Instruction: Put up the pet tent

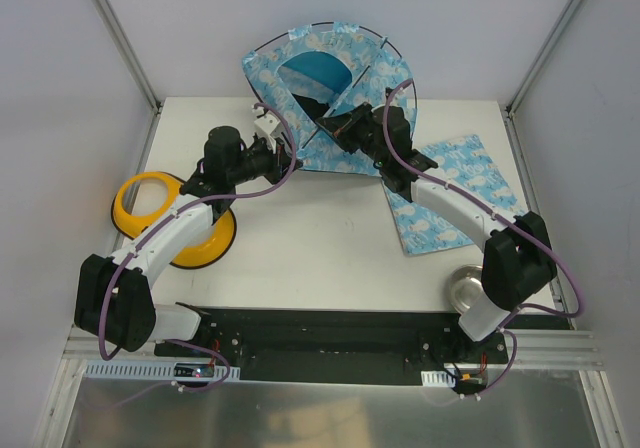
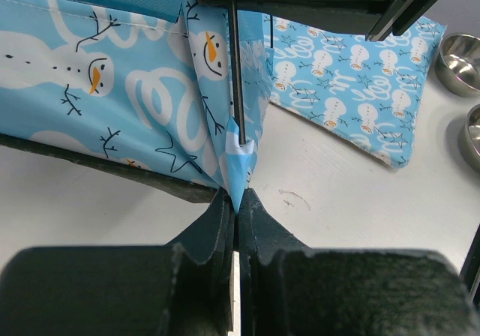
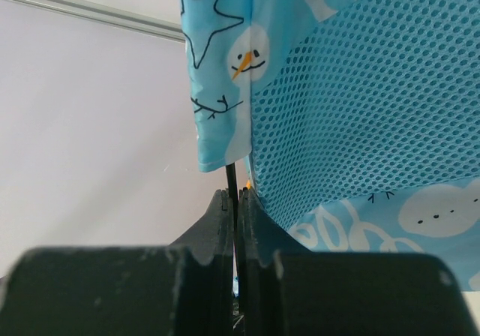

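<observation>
Left gripper (image 2: 237, 201) closed tight on the corner tab (image 2: 238, 160) of a light blue, snowman-print fabric pet tent (image 2: 142, 81), which stands just beyond the jaws; right gripper (image 3: 234, 195) clamps the tent's thin black flexible pole (image 3: 231, 177), fabric hanging directly above its jaws.

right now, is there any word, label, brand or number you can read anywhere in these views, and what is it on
No text can be read in any view.
pet tent: the print is snowmen, stars and white loops, no letters.
mat: same print, no letters.
white strips by the arm bases: any marks are too small to read.
</observation>
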You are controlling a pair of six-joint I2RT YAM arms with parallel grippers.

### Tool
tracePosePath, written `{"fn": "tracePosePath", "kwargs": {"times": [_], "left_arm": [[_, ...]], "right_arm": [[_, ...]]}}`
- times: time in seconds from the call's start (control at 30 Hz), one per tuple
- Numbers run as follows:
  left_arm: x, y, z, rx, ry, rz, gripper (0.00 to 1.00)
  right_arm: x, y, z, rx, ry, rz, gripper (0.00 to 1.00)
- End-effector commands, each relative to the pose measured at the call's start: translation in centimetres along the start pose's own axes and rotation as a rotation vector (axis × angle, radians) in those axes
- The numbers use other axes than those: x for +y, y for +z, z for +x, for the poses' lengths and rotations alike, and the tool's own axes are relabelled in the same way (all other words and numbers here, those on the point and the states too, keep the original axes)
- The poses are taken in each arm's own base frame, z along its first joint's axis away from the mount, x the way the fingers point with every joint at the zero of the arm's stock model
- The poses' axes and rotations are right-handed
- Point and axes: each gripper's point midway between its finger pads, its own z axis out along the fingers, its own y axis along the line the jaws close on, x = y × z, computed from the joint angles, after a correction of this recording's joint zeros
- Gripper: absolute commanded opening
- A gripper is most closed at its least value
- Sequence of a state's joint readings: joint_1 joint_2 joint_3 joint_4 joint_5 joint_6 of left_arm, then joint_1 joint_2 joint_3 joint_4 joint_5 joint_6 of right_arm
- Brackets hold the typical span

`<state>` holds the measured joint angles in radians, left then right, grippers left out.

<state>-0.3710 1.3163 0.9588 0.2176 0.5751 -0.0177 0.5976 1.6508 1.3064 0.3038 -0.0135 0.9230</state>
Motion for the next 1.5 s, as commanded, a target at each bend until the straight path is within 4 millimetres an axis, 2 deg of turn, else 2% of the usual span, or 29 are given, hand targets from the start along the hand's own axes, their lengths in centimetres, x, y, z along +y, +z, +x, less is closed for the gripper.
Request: {"fn": "tracePosePath", "kwargs": {"times": [0.0, 0.47, 0.77, 0.87, 1.0, 1.23, 1.47], "left_arm": [[-3.4, -1.7, 3.2, 0.139, -0.137, 0.136, 0.0], [-3.6, -1.9, 3.6, 0.144, -0.137, 0.138, 0.0], [-3.5, -1.9, 3.5, 0.142, -0.14, 0.135, 0.0], [-3.5, -1.8, 3.1, 0.138, -0.143, 0.14, 0.0], [-3.4, -1.6, 2.8, 0.137, -0.144, 0.141, 0.0], [-3.5, -1.4, 2.8, 0.143, -0.148, 0.156, 0.0], [-3.6, -1.5, 2.8, 0.148, -0.139, 0.161, 0.0]], "right_arm": [[-5.0, 0.2, -13.1, -0.454, 0.0, 0.162, 0.0], [-2.9, -1.2, -15.5, -0.509, 0.056, 0.082, 0.0], [-3.5, -1.1, -15.7, -0.515, 0.012, 0.106, 0.0], [-3.4, -0.5, -15.1, -0.478, -0.002, 0.096, 0.0], [-2.8, 0.3, -13.2, -0.411, -0.022, 0.073, 0.0], [-0.6, 0.6, -10.2, -0.347, -0.065, 0.029, 0.0], [0.2, 1.0, -7.3, -0.295, -0.132, 0.027, 0.0]]}}
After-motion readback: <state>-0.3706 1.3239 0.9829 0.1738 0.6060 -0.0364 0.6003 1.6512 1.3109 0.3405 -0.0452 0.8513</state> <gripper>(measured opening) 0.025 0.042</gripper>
